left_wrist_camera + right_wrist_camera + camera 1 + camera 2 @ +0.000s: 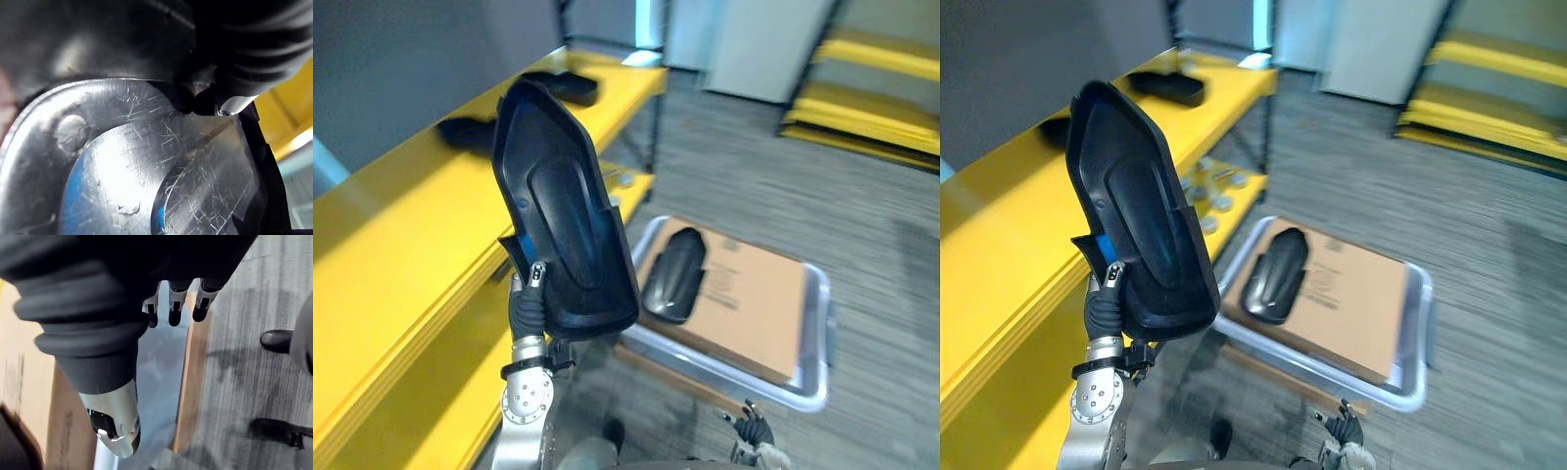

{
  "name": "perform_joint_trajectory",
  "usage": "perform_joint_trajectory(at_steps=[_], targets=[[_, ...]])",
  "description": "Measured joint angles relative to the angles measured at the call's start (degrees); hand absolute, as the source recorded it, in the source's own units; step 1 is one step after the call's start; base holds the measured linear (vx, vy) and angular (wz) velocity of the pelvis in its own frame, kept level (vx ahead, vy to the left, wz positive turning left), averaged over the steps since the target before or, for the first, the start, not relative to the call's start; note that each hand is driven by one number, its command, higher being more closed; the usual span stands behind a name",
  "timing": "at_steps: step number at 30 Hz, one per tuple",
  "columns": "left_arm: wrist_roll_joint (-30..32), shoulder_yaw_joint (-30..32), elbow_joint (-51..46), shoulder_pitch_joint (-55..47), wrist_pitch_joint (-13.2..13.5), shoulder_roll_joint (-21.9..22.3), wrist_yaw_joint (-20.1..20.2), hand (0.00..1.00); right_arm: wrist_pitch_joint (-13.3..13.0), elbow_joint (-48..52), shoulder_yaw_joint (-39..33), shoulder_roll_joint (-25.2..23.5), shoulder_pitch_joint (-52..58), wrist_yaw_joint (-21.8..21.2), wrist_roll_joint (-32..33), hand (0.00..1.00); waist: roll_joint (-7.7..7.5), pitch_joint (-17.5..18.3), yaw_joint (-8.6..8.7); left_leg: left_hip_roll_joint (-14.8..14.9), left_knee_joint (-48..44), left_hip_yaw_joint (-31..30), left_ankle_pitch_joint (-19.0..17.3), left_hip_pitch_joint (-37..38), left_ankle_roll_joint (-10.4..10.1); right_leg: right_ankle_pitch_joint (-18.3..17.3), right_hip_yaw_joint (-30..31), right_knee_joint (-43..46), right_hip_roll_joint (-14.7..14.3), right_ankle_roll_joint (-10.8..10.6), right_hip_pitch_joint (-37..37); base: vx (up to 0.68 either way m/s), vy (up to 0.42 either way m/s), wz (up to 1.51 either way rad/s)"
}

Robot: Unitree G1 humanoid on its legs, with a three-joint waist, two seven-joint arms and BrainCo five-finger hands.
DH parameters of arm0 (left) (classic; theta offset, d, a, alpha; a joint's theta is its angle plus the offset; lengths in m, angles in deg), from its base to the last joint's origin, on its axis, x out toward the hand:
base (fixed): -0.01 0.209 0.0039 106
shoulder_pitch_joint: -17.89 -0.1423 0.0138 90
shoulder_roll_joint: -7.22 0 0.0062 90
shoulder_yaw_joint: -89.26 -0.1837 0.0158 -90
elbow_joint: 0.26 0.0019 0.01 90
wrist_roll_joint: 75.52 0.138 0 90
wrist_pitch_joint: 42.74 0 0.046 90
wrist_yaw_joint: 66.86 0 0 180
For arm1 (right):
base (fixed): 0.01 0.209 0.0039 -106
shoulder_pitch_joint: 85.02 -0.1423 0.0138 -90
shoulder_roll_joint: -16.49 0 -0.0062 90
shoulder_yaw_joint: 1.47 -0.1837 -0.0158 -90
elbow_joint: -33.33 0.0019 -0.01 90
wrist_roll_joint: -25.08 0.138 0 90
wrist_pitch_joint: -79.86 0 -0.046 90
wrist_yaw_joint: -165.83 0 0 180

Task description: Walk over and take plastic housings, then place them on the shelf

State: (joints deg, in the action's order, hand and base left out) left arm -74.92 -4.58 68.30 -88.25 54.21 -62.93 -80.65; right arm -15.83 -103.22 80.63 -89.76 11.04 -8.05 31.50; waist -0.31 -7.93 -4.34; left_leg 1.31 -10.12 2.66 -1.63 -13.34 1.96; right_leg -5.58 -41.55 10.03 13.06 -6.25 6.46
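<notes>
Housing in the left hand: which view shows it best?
Left eye view: the whole housing stands upright above the left hand, beside the yellow shelf. Right eye view shows the same. Left wrist view catches its scratched surface from very close.

A factory stockroom or workshop floor, from where I stand.

Long yellow shelf boards point(401, 225) run down the left side, with black plastic housings point(563, 86) lying on top and small metal parts point(1219, 191) on the level below. More yellow racking point(876, 54) stands across the grey ribbed floor point(773, 166). A grey plastic tray point(818, 333) rests low beside the shelving, lined with cardboard point(754, 304) and carrying another housing point(674, 274).
</notes>
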Motion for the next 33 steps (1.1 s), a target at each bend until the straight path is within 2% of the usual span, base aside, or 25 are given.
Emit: perform_joint_trajectory(at_steps=[2, 3, 4, 5, 7, 8, 9, 10, 11, 12, 13, 14, 16, 19, 20, 22, 23, 25, 28, 33], targets=[[0.01, -0.88, 0.02, 0.38, 0.4, -0.02, 0.1, 1.0, 0.01, -0.04, 1.15, 0.12, -0.03, -0.07, -0.43, 0.0, -0.03, -0.05, 0.06, 3.04, -0.42, 12.83, 0.01, 0.89, 0.89, 0.07, -6.92, -0.56, 1.59, -0.31, 3.52, 0.04, 0.058, 1.54], [0.0, -0.91, 0.03, 0.61, 0.62, -0.02, 0.1, 1.0, 0.01, -0.04, 1.26, 0.3, -0.06, -0.08, -0.47, 0.0, -0.02, -0.04, 0.0, 3.47, -0.5, 15.33, 0.14, 0.88, 1.1, 0.18, -8.1, -0.8, 1.86, -0.5, 3.98, 0.06, 0.078, 1.1], [-0.02, -0.88, 0.08, 1.11, 0.82, 0.02, 0.07, 1.0, 0.01, -0.04, 1.47, 0.51, -0.11, -0.14, -0.52, 0.0, -0.08, 0.0, -0.33, 3.59, -0.51, 17.53, 0.16, 0.81, 1.13, 0.17, -9.61, -1.18, 2.32, -0.58, 4.63, 0.06, 0.103, 0.82], [-0.04, -0.99, 0.4, 2.0, 1.05, 0.03, 0.11, 1.0, 0.01, -0.18, 1.77, 0.43, -0.16, -0.24, -0.59, 0.0, -0.15, 0.02, -1.23, 2.2, -0.4, 16.98, 0.23, 0.48, 1.28, 0.08, -10.69, -1.62, 3.12, -0.62, 5.29, 0.09, 0.144, 0.84], [-0.19, -1.13, 1.32, 2.8, 1.25, 0.06, 0.14, 1.0, 0.09, -0.63, 1.66, 0.25, -0.2, -0.34, -1.05, 0.0, -0.32, 0.05, -1.4, -0.12, -0.86, 15.57, -0.56, 0.14, 2.39, -0.39, -11.71, -0.4, 4.99, -0.32, 6.11, 0.1, 0.153, 0.64], [-0.2, -1.57, 2.35, 2.82, 1.21, -0.11, 0.39, 1.0, 0.9, -1.7, 1.64, 0.23, -0.43, -0.62, -1.95, 0.0, -0.29, -0.02, -1.31, -1.35, -2.08, 14.51, -1.75, 0.61, 3.41, -0.65, -11.51, 6.14, 8.32, 0.46, 6.18, 0.11, 0.143, 0.44], [-0.19, -1.92, 2.81, 2.82, 1.21, -0.45, 0.57, 1.0, 1.44, -1.79, 1.66, 0.13, -0.61, -0.83, -2.22, 0.0, -0.42, -0.18, -1.27, -1.67, -2.67, 14.12, -2.14, 1.14, 3.67, -0.76, -10.43, 10.04, 9.93, 2.1, 5.8, 0.18, 0.205, 0.52], [-0.17, -3.17, 3.84, 2.87, 1.14, -1.06, 0.94, 1.0, 2.0, -2.0, 1.68, -0.18, 0.14, -1.04, -2.54, 0.0, -0.49, -0.4, -0.73, -1.89, -3.87, 12.51, -3.38, 2.63, 3.57, 0.13, -4.35, 18.84, 12.41, 6.55, 3.41, 0.15, 0.156, 0.55], [-0.14, -4.56, 5.19, 3.66, 1.13, -2.4, 1.03, 1.0, 2.07, -2.34, 1.71, -0.79, 0.42, -1.2, -2.56, 0.0, -0.62, -0.54, -0.43, -1.65, -4.33, 10.69, -4.27, 4.06, 3.3, -2.42, 5.17, 23.98, 10.72, 5.7, 0.39, 0.19, 0.145, 0.58], [-0.08, -4.87, 5.74, 4.02, 1.14, -2.86, 1.06, 1.0, 2.07, -2.36, 1.75, -1.0, 0.52, -1.27, -2.56, 0.0, -0.63, -0.55, -0.25, -1.62, -4.2, 9.87, -4.37, 4.58, 3.27, -3.99, 8.75, 24.97, 9.3, 4.98, -1.01, 0.16, 0.073, 0.64], [-0.03, -5.11, 6.57, 4.36, 1.14, -3.36, 1.04, 1.0, 2.03, -2.43, 1.83, -1.4, 0.23, -1.29, -2.56, 0.0, -1.04, -0.68, 0.55, -1.68, -3.5, 8.4, -4.41, 6.11, 3.26, -7.44, 16.73, 25.35, 5.65, 3.89, -4.28, 0.16, 0.058, 0.47], [-0.03, -5.25, 6.96, 4.54, 1.14, -3.48, 0.98, 1.0, 1.98, -2.48, 1.94, -1.44, 0.14, -1.26, -2.55, 0.0, -1.17, -0.72, 0.65, -1.73, -3.19, 7.92, -4.43, 6.75, 3.21, -8.41, 19.68, 24.61, 3.89, 3.74, -5.95, 0.15, 0.033, 0.54], [0.04, -6.24, 8.79, 6.09, 1.14, -3.61, 0.96, 1.0, 1.75, -2.03, 2.05, -1.26, 0.07, -1.22, -2.53, 0.0, -1.47, -0.77, 1.33, -2.39, -2.93, 4.24, -4.6, 8.17, 2.92, -10.05, 27.76, 20.75, -1.44, 3.07, -11.09, 0.12, -0.007, 0.8], [0.17, -7.7, 8.78, 6.63, 1.2, -3.58, 0.36, 1.0, 1.67, -1.06, 2.2, -1.21, 0.59, -1.01, -2.54, 0.0, -2.39, -0.6, 3.32, -4.22, -5.0, -2.01, -5.67, 8.12, 1.78, -9.53, 35.72, 18.27, -4.41, 2.21, -14.46, 0.12, -0.087, 1.35], [0.22, -7.88, 8.77, 6.61, 1.2, -3.58, 0.07, 1.0, 1.67, -0.99, 2.28, -1.41, 1.02, -1.01, -2.53, 0.0, -3.01, -0.23, 3.27, -4.8, -5.38, -3.08, -6.04, 8.14, 1.5, -8.95, 36.47, 17.24, -4.29, 1.81, -14.64, 0.11, -0.176, 1.22], [0.19, -7.9, 8.67, 6.63, 1.26, -3.54, -0.43, 1.0, 1.76, -0.98, 2.88, -2.42, 2.26, -1.06, -2.5, 0.0, -5.47, 0.94, 2.37, -6.43, -7.47, -5.0, -8.07, 7.75, 0.76, -6.03, 36.44, 12.95, -3.05, 2.16, -13.83, 0.18, -0.296, 0.98], [0.18, -8.52, 8.76, 6.46, 1.21, -2.73, -0.41, 1.0, 1.77, -0.45, 3.38, -1.59, 2.3, -1.03, -2.48, 0.0, -5.12, 1.32, 2.26, -5.5, -9.55, -6.51, -9.3, 7.22, -0.25, -5.91, 33.66, 12.56, -3.4, 1.96, -12.45, 0.17, -0.281, 0.87], [0.11, -10.45, 8.45, 6.53, 1.76, -2.22, -0.03, 1.0, 1.76, 0.7, 3.44, -1.39, 2.77, -0.96, -2.47, 0.0, -3.41, 1.67, 1.91, -2.77, -10.27, -7.08, -9.54, 5.96, -1.48, -5.59, 29.57, 9.69, -5.2, 2.9, -11.15, 0.18, -0.274, 0.78], [0.06, -11.8, 8.46, 6.67, 1.8, -1.78, 0.18, 1.0, 1.78, 0.86, 3.3, -1.47, 2.56, -0.92, -2.4, 0.0, -3.26, 1.66, 1.91, -0.28, -8.51, -7.53, -7.93, 6.25, -3.39, -4.53, 26.22, 7.46, -7.07, 4.28, -9.0, 0.17, -0.23, 0.41], [0.07, -11.99, 8.46, 8.45, 1.77, -1.72, 0.44, 1.0, 1.64, 3.1, 2.37, -1.67, 2.97, -0.92, -2.42, 0.0, -3.95, 2.05, 1.89, 0.44, -5.16, -7.88, -6.78, 8.19, -5.01, -4.14, 25.0, 4.17, -7.99, 4.82, -6.63, 0.11, -0.105, 0.08]])
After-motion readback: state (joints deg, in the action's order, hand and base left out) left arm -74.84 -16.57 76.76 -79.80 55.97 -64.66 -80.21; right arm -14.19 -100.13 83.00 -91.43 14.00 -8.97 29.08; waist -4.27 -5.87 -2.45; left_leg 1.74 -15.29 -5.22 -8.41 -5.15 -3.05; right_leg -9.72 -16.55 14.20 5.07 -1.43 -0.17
